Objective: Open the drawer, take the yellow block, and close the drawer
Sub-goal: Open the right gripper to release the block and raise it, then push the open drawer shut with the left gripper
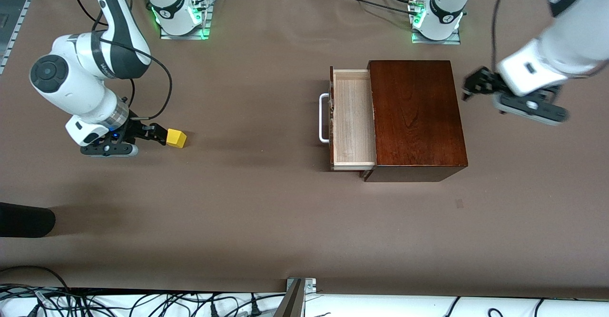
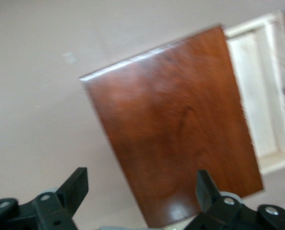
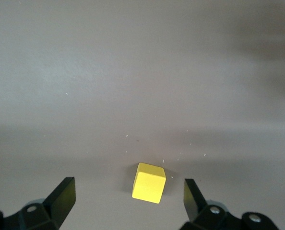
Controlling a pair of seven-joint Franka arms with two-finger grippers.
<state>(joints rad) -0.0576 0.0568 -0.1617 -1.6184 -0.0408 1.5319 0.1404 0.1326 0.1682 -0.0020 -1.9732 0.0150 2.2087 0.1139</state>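
Right hand (image 3: pixel 128 201) wide open, yellow block (image 3: pixel 149 182) well below fingers.

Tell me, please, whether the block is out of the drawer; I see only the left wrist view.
Observer: Yes, the block sits on the table toward the right arm's end, well away from the box.
Operator: Is the right gripper holding it?
Observer: No. The right gripper is open, well above the block and not touching it.
Operator: And is the drawer's handle free?
Observer: Yes. The drawer is open, its tray looks empty, and nothing touches the handle. The left gripper is open over the table at the box's closed end.
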